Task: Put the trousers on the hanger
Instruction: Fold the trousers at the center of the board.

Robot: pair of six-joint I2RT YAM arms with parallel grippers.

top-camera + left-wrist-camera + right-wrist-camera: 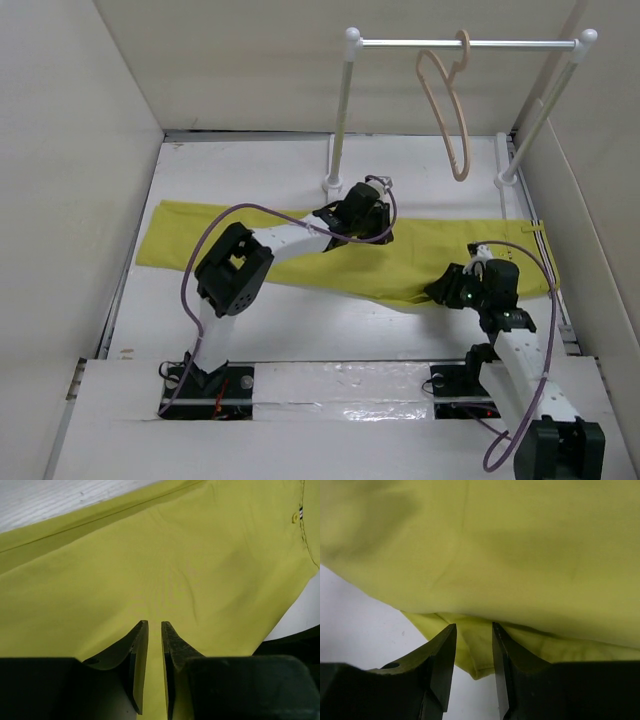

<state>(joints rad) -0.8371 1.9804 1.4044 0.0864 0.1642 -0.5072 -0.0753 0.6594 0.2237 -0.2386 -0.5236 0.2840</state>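
Observation:
The yellow-green trousers (180, 238) lie flat across the table, from the left side to the right. A striped tab (300, 513) shows at their edge in the left wrist view. The beige hanger (460, 175) hangs by its hook from the rail at the back right. My left gripper (366, 214) hovers over the middle of the cloth (175, 555). Its jaws (154, 624) stand a narrow gap apart and pinch nothing. My right gripper (448, 287) is at the near edge of the trousers (520, 545), open (474, 626), with a folded hem lying beyond its fingertips.
A white rail stand (340, 110) with a metal bar (500, 43) stands at the back of the white table (330, 320). Pale walls close in the left, right and back sides. The arm bases sit at the near edge.

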